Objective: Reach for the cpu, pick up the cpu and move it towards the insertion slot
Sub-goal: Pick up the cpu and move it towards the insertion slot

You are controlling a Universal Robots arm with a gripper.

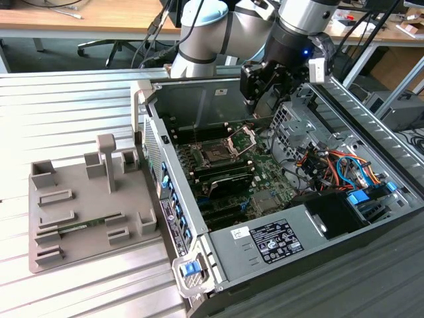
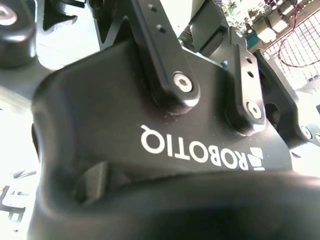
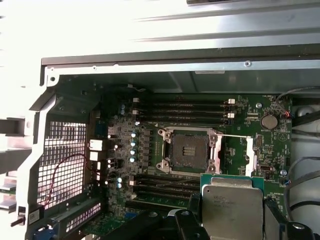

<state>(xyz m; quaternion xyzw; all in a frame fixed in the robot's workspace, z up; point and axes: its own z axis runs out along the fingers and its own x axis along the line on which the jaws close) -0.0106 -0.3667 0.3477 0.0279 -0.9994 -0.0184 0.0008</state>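
Observation:
In the first wrist view the cpu point(image 3: 231, 200), a silvery square chip with a thin green-tan rim, sits between my gripper's point(image 3: 232, 222) black fingers point(image 3: 192, 220), which are shut on its two sides. The insertion slot point(image 3: 188, 150), a dark square socket in a silver frame, lies on the green board a short way from the chip, with its bracket swung open. In the exterior view my gripper point(image 1: 263, 106) hangs inside the open computer case, above and toward the exterior view's right of the insertion slot point(image 1: 216, 156). The second wrist view looks closely at the gripper's black housing point(image 2: 125, 110).
Long black memory slots point(image 3: 185, 107) flank the socket on both sides. A perforated drive cage point(image 1: 293, 126) and orange and blue cables point(image 1: 331, 165) crowd the case at the exterior view's right. A grey fixture tray point(image 1: 59, 252) holding a green memory stick point(image 1: 79, 226) lies outside the case.

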